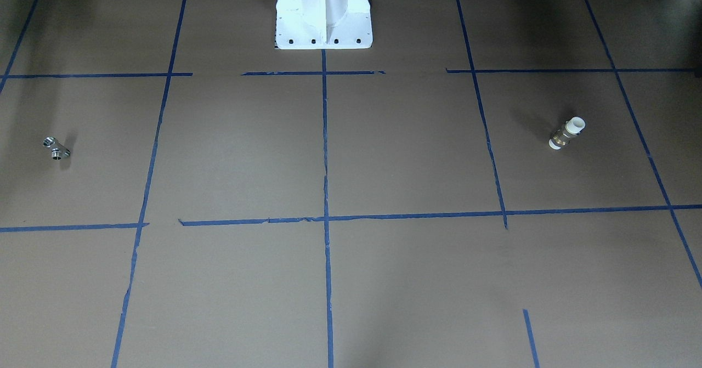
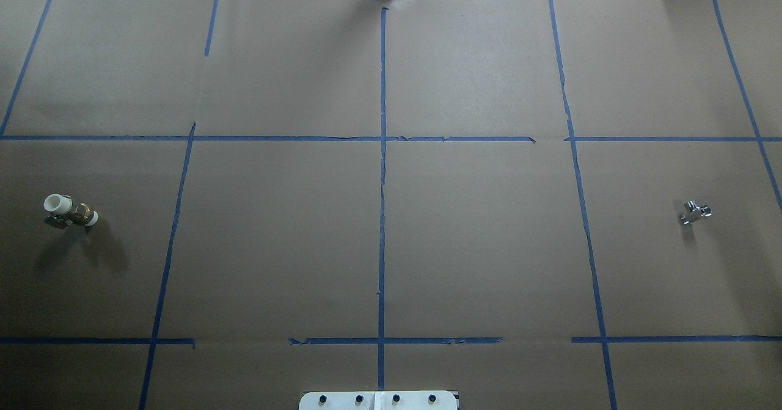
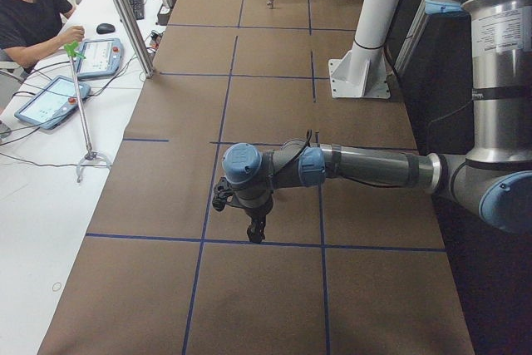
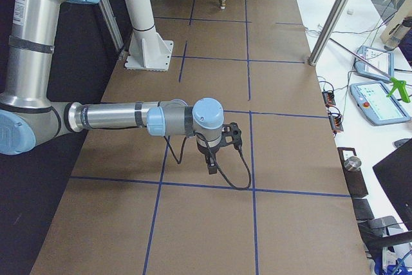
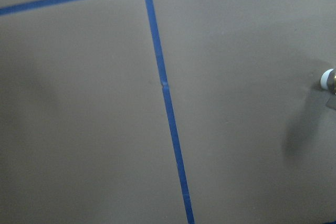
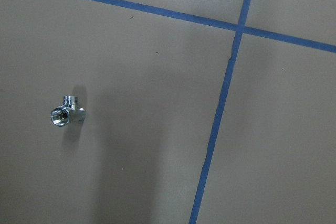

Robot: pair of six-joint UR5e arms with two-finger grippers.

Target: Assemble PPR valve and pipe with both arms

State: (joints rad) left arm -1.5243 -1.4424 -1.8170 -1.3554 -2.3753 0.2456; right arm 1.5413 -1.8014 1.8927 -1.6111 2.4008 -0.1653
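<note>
Left gripper (image 3: 256,232): points down, well above the table (image 3: 274,305); how far the jaws stand apart cannot be told.
Right gripper (image 4: 211,163): points down; jaw gap cannot be told.
Pipe fitting (image 2: 70,211): brass and white, lies free on the table's left side.
Valve (image 2: 696,211): chrome, lies free on the right side, well apart from the fitting.

Glossy chrome metal valve (image 6: 67,114), brass pipe fitting (image 2: 70,211) with white plastic ends, matt brown paper table cover (image 2: 275,245)
</note>
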